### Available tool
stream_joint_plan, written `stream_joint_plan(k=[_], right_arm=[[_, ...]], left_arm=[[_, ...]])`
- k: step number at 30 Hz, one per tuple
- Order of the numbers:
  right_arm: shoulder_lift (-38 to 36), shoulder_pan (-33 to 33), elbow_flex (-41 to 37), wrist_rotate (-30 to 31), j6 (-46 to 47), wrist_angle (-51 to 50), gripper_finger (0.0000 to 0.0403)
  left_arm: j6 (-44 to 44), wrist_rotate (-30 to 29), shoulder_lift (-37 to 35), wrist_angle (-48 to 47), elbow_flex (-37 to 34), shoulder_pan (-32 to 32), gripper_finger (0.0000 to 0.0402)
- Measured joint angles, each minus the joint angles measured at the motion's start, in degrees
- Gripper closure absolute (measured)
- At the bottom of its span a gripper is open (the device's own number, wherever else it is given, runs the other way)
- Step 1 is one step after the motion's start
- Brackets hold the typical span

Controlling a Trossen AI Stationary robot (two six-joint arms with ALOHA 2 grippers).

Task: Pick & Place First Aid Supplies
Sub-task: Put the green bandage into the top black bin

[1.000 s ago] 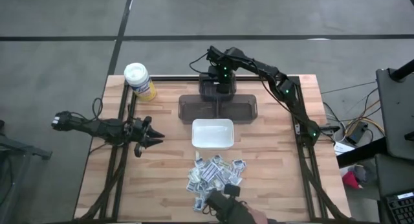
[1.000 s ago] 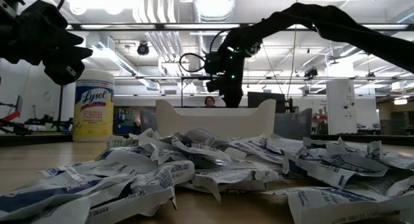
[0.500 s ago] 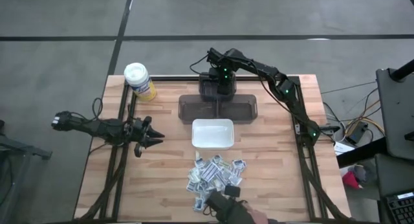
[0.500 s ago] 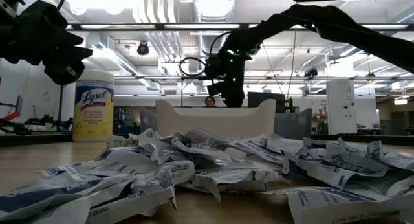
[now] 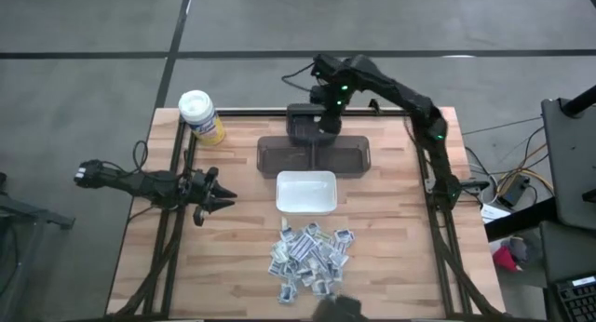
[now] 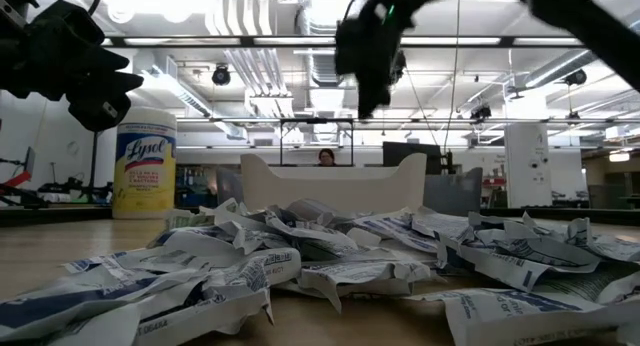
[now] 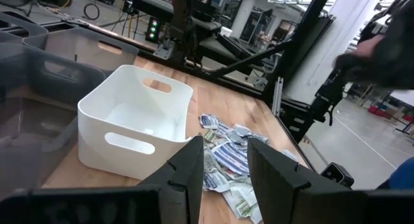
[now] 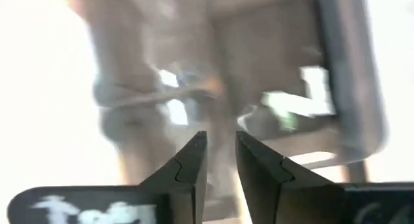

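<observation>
The first aid packets (image 5: 312,254) lie in a loose heap on the wood near the table's near edge, close up in the low view (image 6: 330,256) and seen past my left fingers (image 7: 229,160). The white dish (image 5: 305,193) stands just beyond them. My left gripper (image 5: 216,200) hovers open at the table's left, pointing toward the dish (image 7: 132,123). My right gripper (image 5: 325,127) is raised over the small grey bin (image 5: 310,125) at the far side, high in the low view (image 6: 370,71). Its fingers (image 8: 220,156) are a little apart, with nothing between them.
Two dark grey bins sit side by side between the small bin and the white dish. A yellow canister with a white lid (image 5: 200,115) stands at the far left corner. Bare wood lies left and right of the packets. Something dark (image 5: 341,308) shows at the near edge.
My right gripper has risen from just above the small grey bin, and its elbow has shifted toward the table's right. A person's dark-gloved hand that was at the near side of the packet heap has drawn back off the table. My left arm has kept still.
</observation>
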Motion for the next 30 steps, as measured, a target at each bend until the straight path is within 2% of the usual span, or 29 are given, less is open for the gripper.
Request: stream_joint_plan(k=[3,9,14,23,30], right_arm=[[-6.9,2.0,-1.4,-5.0,3.2,-0.1,0.0336],[-20.4,8.4,-6.5,-5.4,10.0,0.7,0.0344],[-30.9,14.6,-14.6,-5.0,20.1,4.4,0.0344],[-44.9,32.8,-33.5,7.5,37.8,16.5,0.0344],[-47.1,45.9,-46.7,12.8,47.2,30.6,0.0344]], left_arm=[[0.0,0.0,0.0,0.0,0.0,0.0,0.0287],[0.0,0.0,0.0,0.0,0.0,0.0,0.0287],[0.0,0.0,0.0,0.0,0.0,0.0,0.0287],[0.0,0.0,0.0,0.0,0.0,0.0,0.0287],[0.0,0.0,0.0,0.0,0.0,0.0,0.0287]])
